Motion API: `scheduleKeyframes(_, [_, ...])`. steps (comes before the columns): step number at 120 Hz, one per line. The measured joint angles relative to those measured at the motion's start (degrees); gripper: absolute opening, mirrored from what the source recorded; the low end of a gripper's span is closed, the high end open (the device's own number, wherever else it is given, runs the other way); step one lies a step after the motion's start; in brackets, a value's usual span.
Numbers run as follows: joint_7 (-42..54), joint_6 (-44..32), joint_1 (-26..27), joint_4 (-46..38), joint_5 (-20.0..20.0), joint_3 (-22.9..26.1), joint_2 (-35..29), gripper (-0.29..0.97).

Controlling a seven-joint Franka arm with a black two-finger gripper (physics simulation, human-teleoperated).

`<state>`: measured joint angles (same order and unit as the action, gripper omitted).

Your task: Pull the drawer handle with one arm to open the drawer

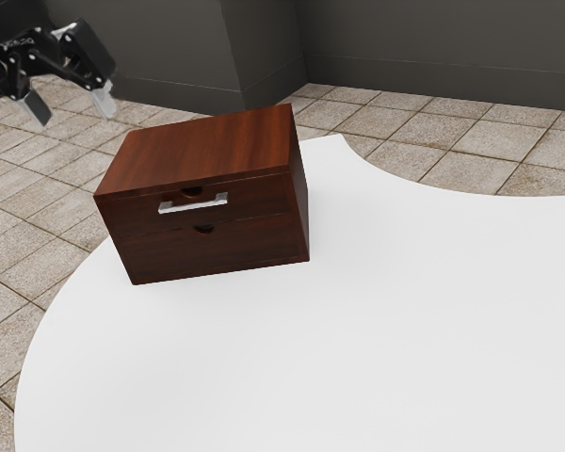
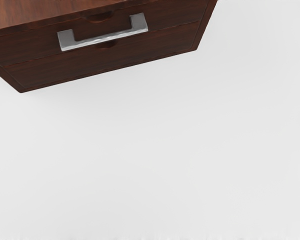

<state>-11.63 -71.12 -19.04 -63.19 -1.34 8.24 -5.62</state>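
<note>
Claw: the claw [image 1: 71,102] hangs in the air at the exterior view's upper left, over the tiled floor [image 1: 38,217], its two fingers spread with nothing between them
Task's thing: the silver drawer handle [image 1: 193,202] sits on the upper drawer front [image 1: 254,193] of the wooden cabinet [image 1: 207,151], which stands on the white tabletop [image 1: 358,358] near its far edge
Claw to handle: well apart; the claw is up and to the left of the cabinet in the exterior view, touching nothing
From the hand: the wrist view looks down on the handle [image 2: 102,32] and the cabinet's front [image 2: 115,62], with bare tabletop [image 2: 165,160] spreading out below them
Drawer state: the upper front seems to lie flush with the lower drawer front [image 1: 217,250], so I judge it shut, though the angle makes a small gap hard to rule out
Done so far: nothing of the task that shows; handle untouched
Left to do: bring the claw down in front of the handle, take hold of the bar, and pull it away from the cabinet
Count: one cabinet, two drawer fronts, one handle, two dark half-round notches (one [image 1: 190,191] above the handle, one [image 1: 204,228] below), one claw, one tabletop
</note>
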Motion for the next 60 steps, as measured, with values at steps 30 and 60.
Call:
scheduleKeyframes(30, [-0.13,2.79,-0.25,0.41,-1.05,-0.58,0.04,0.68])
scheduleKeyframes(60, [-0.13,2.09,-0.87,-0.07,-2.25,-2.05,1.95,0.68])
